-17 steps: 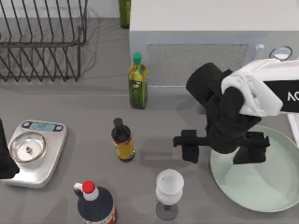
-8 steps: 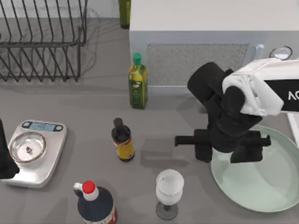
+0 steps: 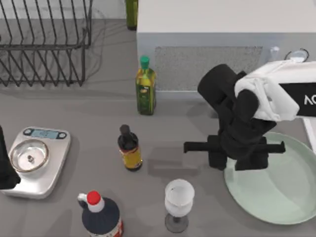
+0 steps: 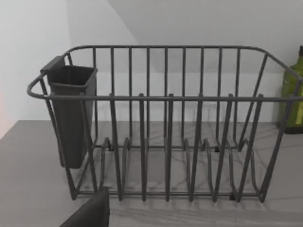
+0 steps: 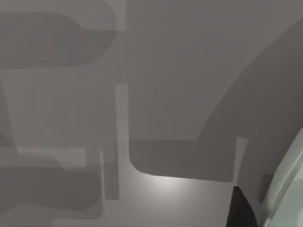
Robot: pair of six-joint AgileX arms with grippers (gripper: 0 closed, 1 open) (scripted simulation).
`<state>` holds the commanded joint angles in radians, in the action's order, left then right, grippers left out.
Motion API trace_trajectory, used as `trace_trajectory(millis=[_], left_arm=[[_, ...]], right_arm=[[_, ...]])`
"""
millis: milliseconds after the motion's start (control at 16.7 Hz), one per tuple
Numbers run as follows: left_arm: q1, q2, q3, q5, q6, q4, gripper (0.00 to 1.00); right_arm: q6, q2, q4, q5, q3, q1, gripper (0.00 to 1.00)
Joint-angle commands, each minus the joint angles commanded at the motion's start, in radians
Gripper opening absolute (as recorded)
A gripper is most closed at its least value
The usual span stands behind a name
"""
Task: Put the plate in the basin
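Hovering over the left rim of the plate [image 3: 276,190], the right claw [image 3: 237,159] sits at about four o'clock on the bench [image 3: 89,106], its two dark fingers close together either side of the plate's edge; whether they actually pinch the rim cannot be told from above. The plate, pale mint and glossy, lies flat at the right edge of the bench, its far right running out of the top view. Just beyond it, at three o'clock, a thin strip of white rim marks the basin [image 3: 310,136]. On the white sleeve of the right arm the letters "AC" can be read, cut off at the picture's edge. The left claw [image 3: 6,168] is parked at nine o'clock, beside the silver scale [image 3: 37,160], whose small display shows digits too fine to read. At six o'clock stands a wine glass [image 3: 178,202], with a red-capped dark bottle [image 3: 101,217] toward seven. Near the centre is a small brown bottle [image 3: 129,148] with a yellow label, unreadable, and a green-capped oil bottle [image 3: 145,86] toward twelve. The black wire dish rack [image 4: 165,123] occupies eleven o'clock.
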<state>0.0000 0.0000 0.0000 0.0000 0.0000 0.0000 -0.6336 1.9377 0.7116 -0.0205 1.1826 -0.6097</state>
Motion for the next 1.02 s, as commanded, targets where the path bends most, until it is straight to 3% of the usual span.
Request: trace_trajectory(millis=[300,780,1020], left_arm=[[0.000,0.000,0.000,0.000,0.000,0.000,1.00],[0.000,0.000,0.000,0.000,0.000,0.000,1.00],[0.000,0.000,0.000,0.000,0.000,0.000,1.00]], right_arm=[[-0.004,0.019,0.166,0.002,0.166,-0.013,0.00],[0.001,0.022,0.821,0.002,0.820,-0.005,0.00],[0.009,0.002,1.002,0.001,1.001,0.008,0.00]])
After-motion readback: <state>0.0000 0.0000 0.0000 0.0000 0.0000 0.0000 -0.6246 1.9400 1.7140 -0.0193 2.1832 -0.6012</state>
